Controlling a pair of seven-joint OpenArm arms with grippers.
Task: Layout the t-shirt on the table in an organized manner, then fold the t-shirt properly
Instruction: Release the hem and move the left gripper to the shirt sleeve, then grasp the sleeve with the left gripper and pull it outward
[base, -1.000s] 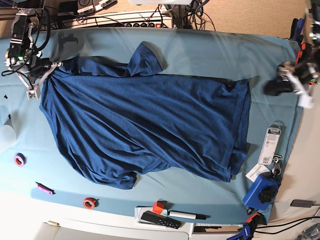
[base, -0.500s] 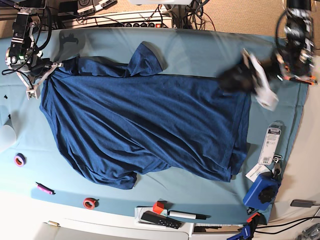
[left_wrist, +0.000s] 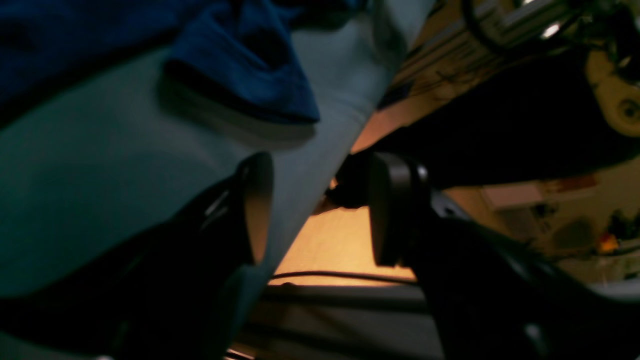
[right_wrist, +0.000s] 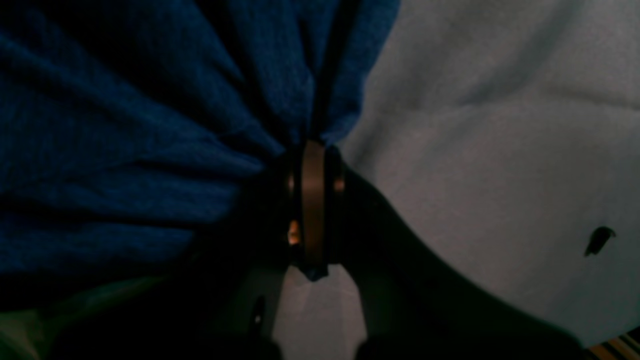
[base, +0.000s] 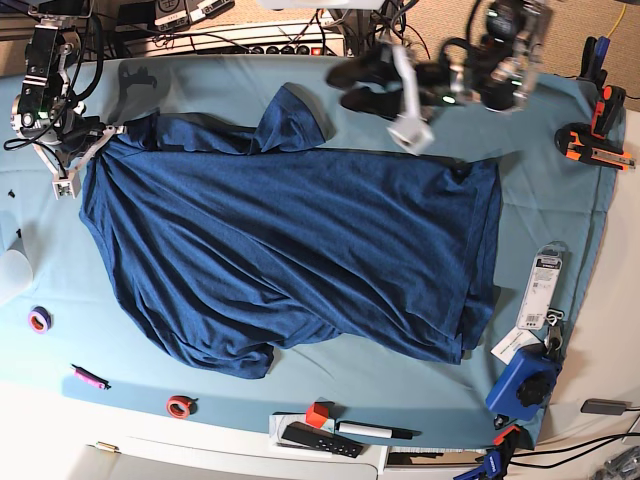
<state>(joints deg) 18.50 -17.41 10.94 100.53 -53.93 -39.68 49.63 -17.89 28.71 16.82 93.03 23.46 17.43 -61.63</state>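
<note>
**Shirt spread out, folding not begun**

The t-shirt (base: 290, 240) lies mostly flat across the table (base: 560, 130), but one sleeve is flipped over at the far edge and the lower hem is bunched, so smoothing and every fold remain (my judgement). The right gripper (right_wrist: 312, 200) is clamped on the t-shirt's edge. The left gripper (left_wrist: 320, 210) hangs empty, jaws apart, near the flipped sleeve.

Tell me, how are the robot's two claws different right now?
The left gripper is open and empty; the right gripper is shut on the t-shirt. The left hangs over the table by the far edge near the sleeve; the right sits at the shirt's corner. Both are dark.
</note>
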